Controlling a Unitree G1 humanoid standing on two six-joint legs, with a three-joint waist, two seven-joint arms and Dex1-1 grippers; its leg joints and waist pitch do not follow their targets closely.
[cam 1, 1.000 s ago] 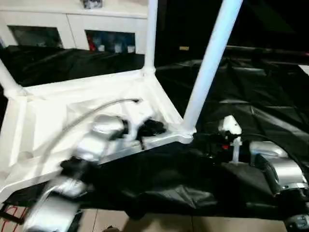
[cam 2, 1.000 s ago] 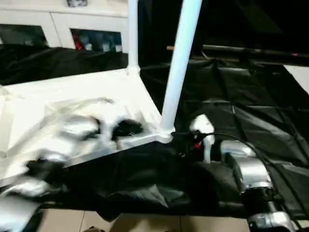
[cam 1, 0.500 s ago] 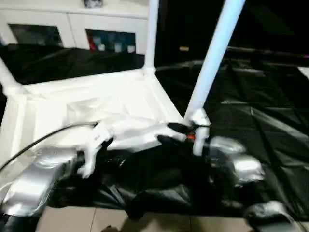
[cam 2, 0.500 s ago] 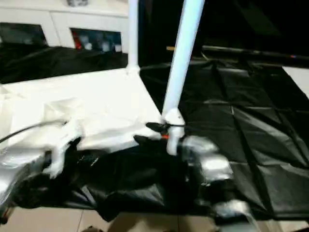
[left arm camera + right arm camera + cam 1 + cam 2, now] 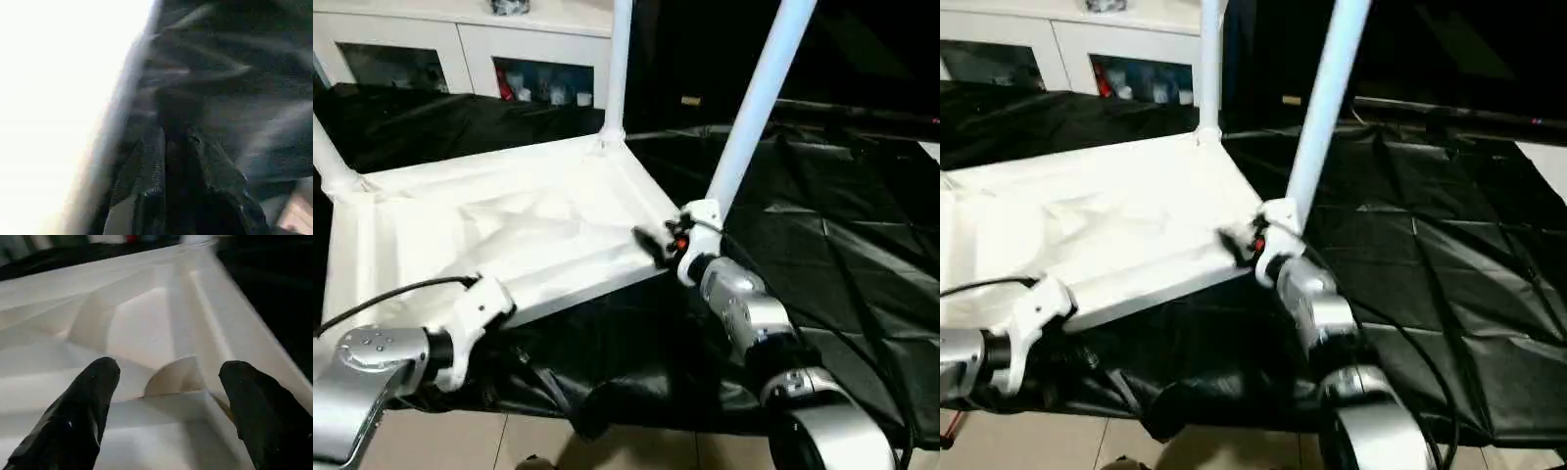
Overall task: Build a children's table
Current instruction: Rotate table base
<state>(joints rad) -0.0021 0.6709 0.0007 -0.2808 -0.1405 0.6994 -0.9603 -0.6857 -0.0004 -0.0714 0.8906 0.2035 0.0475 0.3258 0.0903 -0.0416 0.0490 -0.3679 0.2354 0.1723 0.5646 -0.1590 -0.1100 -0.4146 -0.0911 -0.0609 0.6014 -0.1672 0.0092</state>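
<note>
Left eye view shows the children's table (image 5: pixel 509 220) lying upside down on a black sheet (image 5: pixel 822 206), its ribbed underside facing up. Three legs are plugged into corner sockets: one at the far middle (image 5: pixel 617 59), one at the near right corner (image 5: pixel 759 98) and one at the far left (image 5: pixel 328 157), the first two rising out of the top of the picture, the last leaving by the left edge. Beyond the sheet stands a white cabinet (image 5: pixel 460 49) with glass doors.

The right gripper (image 5: pixel 166 377) sits at the near right corner of the table top, just beside the foot of the near right leg. Its two black fingers (image 5: pixel 83 406) stand wide apart over the ribbed underside and the rounded corner socket, holding nothing.

The left gripper (image 5: pixel 171 142) is at the near left, low beside the near edge of the table top, where the black sheet folds down. In the left wrist view its fingers are nearly closed, with only a narrow dark slit between them; they hold nothing that can be made out. A black cable (image 5: pixel 391 294) runs from the left wrist across the table top's near left part
</note>
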